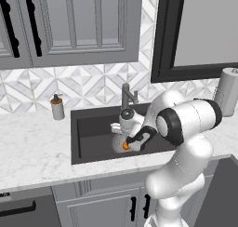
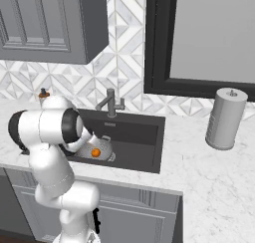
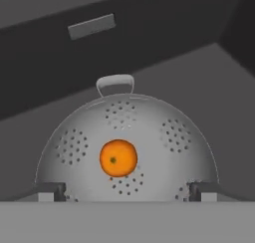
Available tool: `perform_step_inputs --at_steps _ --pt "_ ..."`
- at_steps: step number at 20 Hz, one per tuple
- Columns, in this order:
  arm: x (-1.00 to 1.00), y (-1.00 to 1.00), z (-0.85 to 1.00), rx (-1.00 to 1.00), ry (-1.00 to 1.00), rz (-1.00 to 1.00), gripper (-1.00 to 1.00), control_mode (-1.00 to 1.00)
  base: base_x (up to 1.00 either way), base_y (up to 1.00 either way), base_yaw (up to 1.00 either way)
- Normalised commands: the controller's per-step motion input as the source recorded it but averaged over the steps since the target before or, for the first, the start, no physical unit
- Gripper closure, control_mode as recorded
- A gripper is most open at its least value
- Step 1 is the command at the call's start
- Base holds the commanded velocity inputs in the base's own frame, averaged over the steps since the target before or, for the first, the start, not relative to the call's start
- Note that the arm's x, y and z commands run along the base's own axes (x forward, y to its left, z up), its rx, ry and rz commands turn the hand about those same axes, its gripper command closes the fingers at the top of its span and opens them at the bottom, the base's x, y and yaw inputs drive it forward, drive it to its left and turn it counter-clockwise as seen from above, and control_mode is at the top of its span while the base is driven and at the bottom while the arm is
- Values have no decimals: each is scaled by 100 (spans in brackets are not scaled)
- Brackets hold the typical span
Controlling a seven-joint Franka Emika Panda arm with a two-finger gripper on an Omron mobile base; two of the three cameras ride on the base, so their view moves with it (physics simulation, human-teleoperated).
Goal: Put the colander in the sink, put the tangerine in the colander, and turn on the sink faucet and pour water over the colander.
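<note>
Two steps look done. Sink (image 1: 93, 123): holds colander (image 3: 74, 137), tangerine (image 3: 118, 158) inside it. Gripper (image 3: 127, 191) above colander: spread wide, empty. Faucet (image 1: 126, 95) behind the sink, untouched. Risk: rising hand clips the rim, shifting colander off the stream.

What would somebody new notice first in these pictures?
The bright orange tangerine lying inside the silver colander, which sits in the dark sink. The white arm bends over the basin, its gripper open just above the colander. Behind stands the dark sink faucet.
</note>
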Motion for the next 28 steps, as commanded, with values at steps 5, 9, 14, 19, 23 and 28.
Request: perform_step_inputs --at_steps 5,9,14,19,23,28 --pt "0 40 100 -8 23 14 -100 -100 0 0 0" --pt "0 24 100 -10 26 18 -100 -100 0 0 0" --pt "-42 -15 96 1 6 9 -100 -100 0 0 0" --pt "-64 -78 37 31 -21 -8 -100 -100 0 0 0" --pt "-14 -100 13 48 -6 -24 -100 -100 0 0 0" --pt "3 -75 0 47 -2 -38 -100 -100 0 0 0"
